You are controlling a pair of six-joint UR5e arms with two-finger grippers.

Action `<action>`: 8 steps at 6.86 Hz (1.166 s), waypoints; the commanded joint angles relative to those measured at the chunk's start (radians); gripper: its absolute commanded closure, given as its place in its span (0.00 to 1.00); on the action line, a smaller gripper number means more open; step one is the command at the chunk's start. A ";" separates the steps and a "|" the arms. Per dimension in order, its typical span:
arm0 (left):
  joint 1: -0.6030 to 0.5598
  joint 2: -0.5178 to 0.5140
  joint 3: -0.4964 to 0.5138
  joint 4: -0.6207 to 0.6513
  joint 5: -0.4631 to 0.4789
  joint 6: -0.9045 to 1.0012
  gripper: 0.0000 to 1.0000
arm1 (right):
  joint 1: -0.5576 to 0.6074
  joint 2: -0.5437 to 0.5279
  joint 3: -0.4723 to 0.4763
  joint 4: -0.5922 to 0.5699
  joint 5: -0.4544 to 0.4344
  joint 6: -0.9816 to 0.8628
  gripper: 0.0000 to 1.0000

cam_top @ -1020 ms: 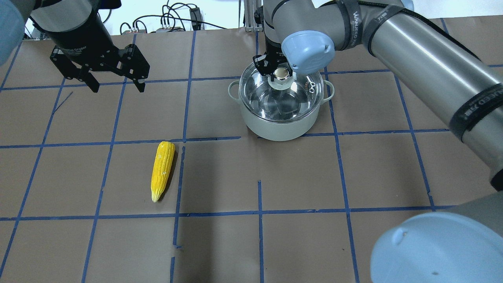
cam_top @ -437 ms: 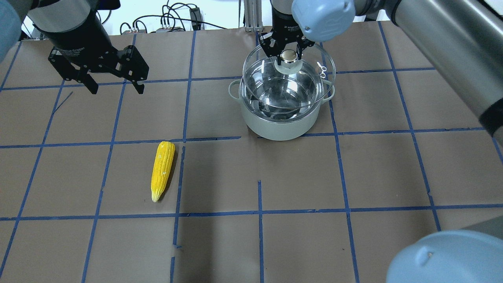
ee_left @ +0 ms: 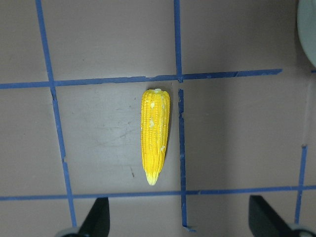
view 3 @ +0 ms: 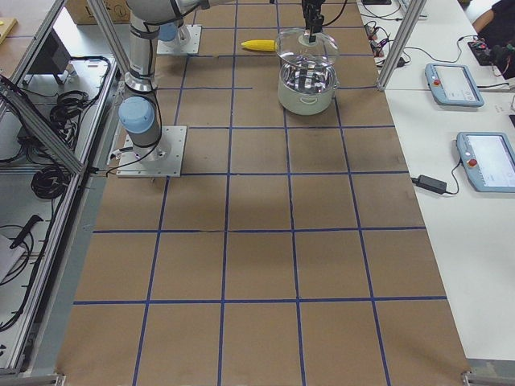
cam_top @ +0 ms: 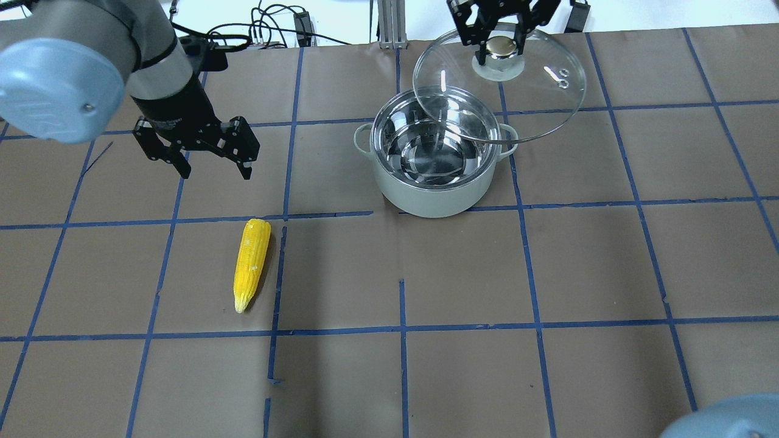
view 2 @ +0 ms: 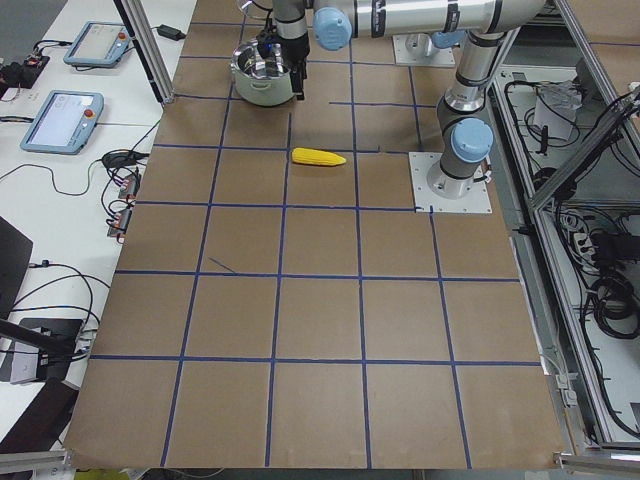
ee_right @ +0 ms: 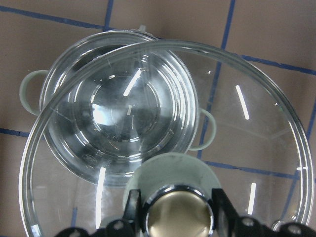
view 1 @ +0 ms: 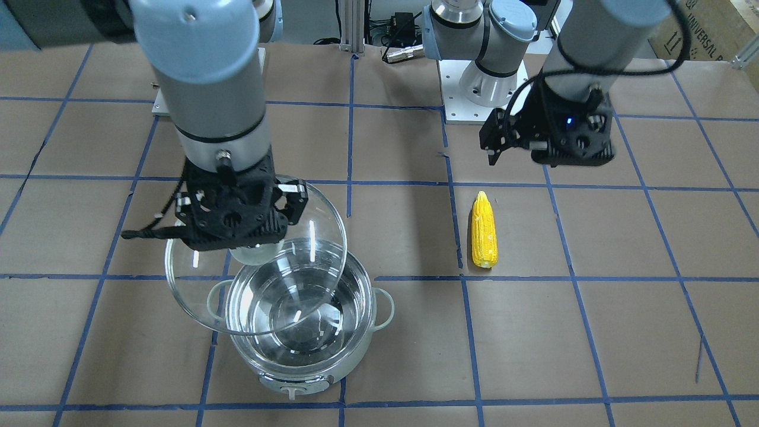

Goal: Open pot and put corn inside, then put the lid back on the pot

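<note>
The pale grey pot (cam_top: 426, 198) stands open on the table, its steel inside bare; it also shows in the front view (view 1: 308, 379) and the right wrist view (ee_right: 118, 108). My right gripper (cam_top: 500, 50) is shut on the knob of the clear glass lid (cam_top: 529, 106) and holds it tilted in the air, above the pot and shifted to its far right. The lid also shows in the front view (view 1: 320, 219) and the right wrist view (ee_right: 247, 123). The yellow corn (cam_top: 251, 261) lies flat on the table to the pot's near left. My left gripper (cam_top: 215, 174) is open and empty, above the table just beyond the corn (ee_left: 155, 143).
Blue tape lines grid the brown table. Cables and a metal rail (cam_top: 383, 24) lie past the far edge. The arm bases (view 1: 480, 89) stand at the robot's side. Teach pendants (view 3: 455, 84) lie on the white side table.
My right gripper has lifted the lid off the pot and carried it up and to the far right. My left arm has moved down, toward the corn.
</note>
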 commanded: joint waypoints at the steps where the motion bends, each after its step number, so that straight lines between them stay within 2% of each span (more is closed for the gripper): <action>1: 0.021 -0.036 -0.161 0.201 0.003 0.104 0.00 | -0.106 -0.061 -0.017 0.079 0.008 -0.077 0.67; 2: 0.103 -0.039 -0.251 0.270 -0.003 0.137 0.00 | -0.129 -0.089 -0.017 0.115 0.016 -0.082 0.67; 3: 0.119 -0.053 -0.346 0.354 -0.002 0.169 0.00 | -0.140 -0.113 -0.017 0.152 0.016 -0.091 0.69; 4: 0.120 -0.062 -0.415 0.493 -0.011 0.156 0.00 | -0.152 -0.121 -0.017 0.165 0.016 -0.091 0.70; 5: 0.087 -0.117 -0.411 0.509 -0.058 0.146 0.00 | -0.154 -0.120 -0.017 0.174 0.016 -0.092 0.70; 7: 0.077 -0.173 -0.413 0.583 -0.059 0.160 0.00 | -0.171 -0.120 -0.016 0.172 0.025 -0.091 0.70; 8: 0.081 -0.194 -0.422 0.591 -0.010 0.194 0.23 | -0.198 -0.120 -0.014 0.171 0.043 -0.092 0.70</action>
